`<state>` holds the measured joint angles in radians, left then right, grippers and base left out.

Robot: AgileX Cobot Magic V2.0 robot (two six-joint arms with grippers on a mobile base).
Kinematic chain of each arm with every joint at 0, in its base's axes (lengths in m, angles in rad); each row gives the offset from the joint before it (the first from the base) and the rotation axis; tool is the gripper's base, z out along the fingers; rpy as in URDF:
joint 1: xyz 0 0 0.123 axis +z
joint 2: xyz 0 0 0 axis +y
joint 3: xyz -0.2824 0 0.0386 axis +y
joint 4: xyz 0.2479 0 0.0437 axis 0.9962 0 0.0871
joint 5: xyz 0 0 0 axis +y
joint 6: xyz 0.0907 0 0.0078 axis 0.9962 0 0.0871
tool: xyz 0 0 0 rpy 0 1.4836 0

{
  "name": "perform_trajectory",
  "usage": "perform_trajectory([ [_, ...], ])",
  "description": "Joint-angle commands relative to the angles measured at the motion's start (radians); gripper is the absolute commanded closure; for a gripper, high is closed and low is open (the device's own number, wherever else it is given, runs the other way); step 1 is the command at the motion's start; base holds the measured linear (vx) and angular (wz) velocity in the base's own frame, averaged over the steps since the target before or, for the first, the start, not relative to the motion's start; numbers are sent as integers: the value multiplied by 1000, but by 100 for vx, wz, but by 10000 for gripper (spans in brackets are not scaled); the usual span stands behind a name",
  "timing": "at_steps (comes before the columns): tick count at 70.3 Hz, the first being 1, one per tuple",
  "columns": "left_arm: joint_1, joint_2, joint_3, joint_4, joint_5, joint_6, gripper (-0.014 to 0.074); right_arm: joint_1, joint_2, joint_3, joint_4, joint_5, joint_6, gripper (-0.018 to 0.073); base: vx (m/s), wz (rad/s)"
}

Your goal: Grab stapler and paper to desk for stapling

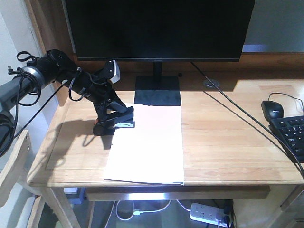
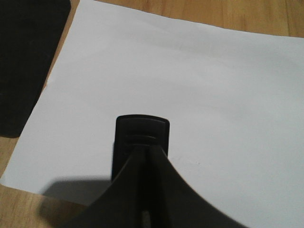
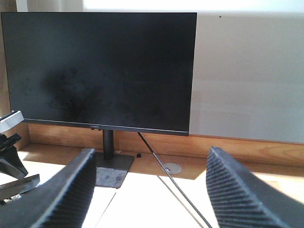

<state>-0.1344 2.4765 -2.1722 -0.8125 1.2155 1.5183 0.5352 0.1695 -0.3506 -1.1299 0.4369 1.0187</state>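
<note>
- My left hand is clamped on the stapler, nose on the paper's far-left corner region, long axis pointing across the sheet.
- The paper lies flat mid-desk, before the monitor.
- My right hand is spread wide, empty, farther off; the left does the pressing, I judge.

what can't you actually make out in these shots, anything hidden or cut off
- Stapler: left wrist view shows only its front end; the left gripper covers the rest.
- Whether the stapler's mouth straddles the paper: front view too small and shadowed.
- Keyboard: cut by the front view's right edge.
- Right gripper: finger bases cut off by the right wrist view's bottom edge.
</note>
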Motion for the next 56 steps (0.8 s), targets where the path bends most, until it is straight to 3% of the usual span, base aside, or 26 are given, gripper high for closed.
perform_trajectory([
  [1, -3, -73, -25, -62, 31, -9, 603, -7, 10, -24, -31, -32, -7, 95, 0, 0],
  [56, -35, -38, -25, -35, -4, -7, 603, -7, 10, -24, -35, -32, -7, 95, 0, 0],
])
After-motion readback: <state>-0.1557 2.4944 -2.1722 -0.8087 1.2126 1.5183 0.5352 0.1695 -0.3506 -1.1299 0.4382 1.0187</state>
